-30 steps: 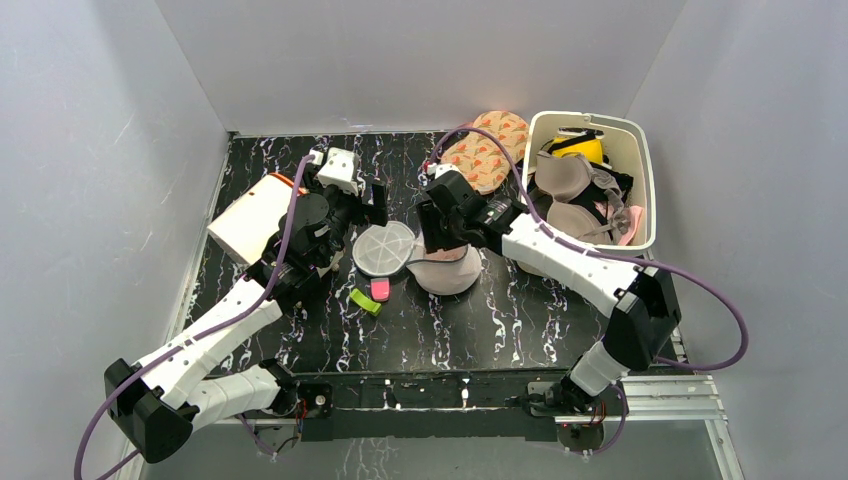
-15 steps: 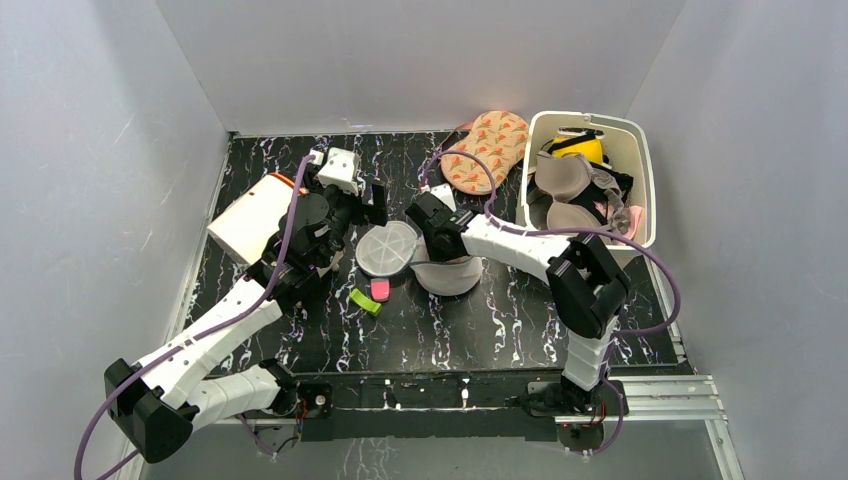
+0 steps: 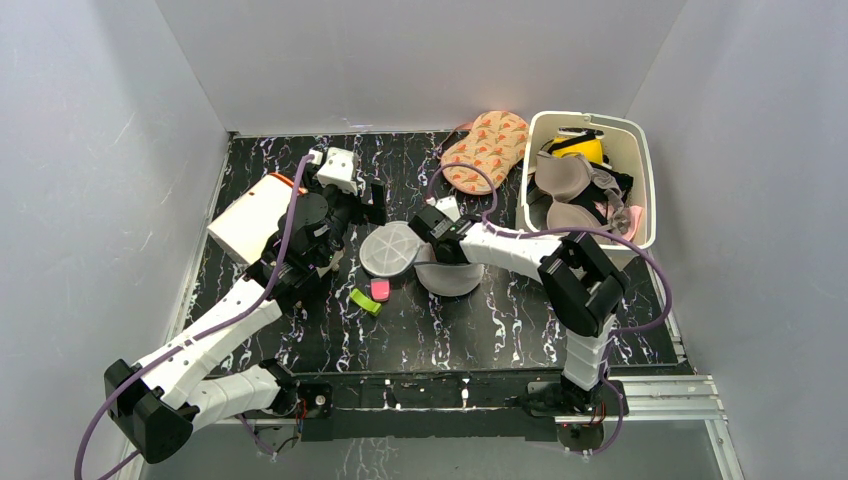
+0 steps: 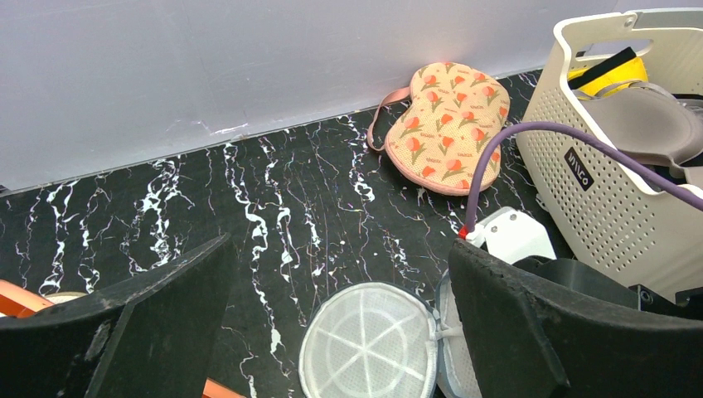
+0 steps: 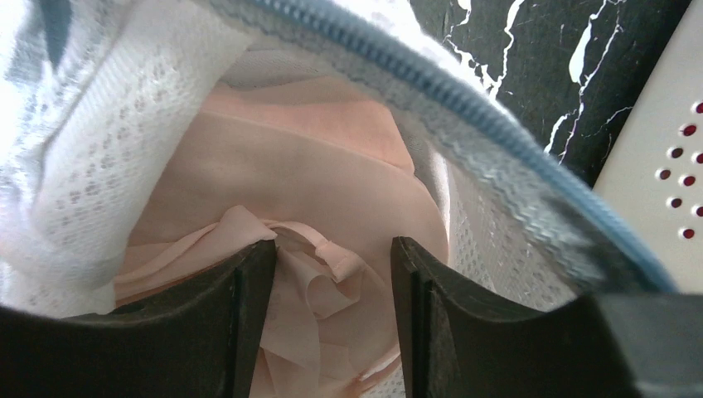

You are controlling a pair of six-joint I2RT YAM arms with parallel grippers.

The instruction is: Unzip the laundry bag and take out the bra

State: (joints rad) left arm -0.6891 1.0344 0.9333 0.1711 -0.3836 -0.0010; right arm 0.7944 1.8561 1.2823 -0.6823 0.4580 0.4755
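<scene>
Laundry bag (image 3: pixel 450 278) is sitting mid-table on the black marbled top (image 3: pixel 500 325), unzipped, with its round mesh lid (image 3: pixel 389 249) lying flipped open on the left arm's side. The right gripper (image 5: pixel 332 249) is hanging inside its mouth, fingers parted around a fold of the pink bra (image 5: pixel 332 166). The left gripper (image 4: pixel 340 245) is hovering spread wide above the lid, gripping nothing.

Lab test booth; plain grey walls (image 3: pixel 420 60); black marbled table (image 3: pixel 500 320).

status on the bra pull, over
Left gripper open over the lid panel. Right gripper open inside unzipped laundry bag, straddling pink bra. Nothing blocking.
</scene>
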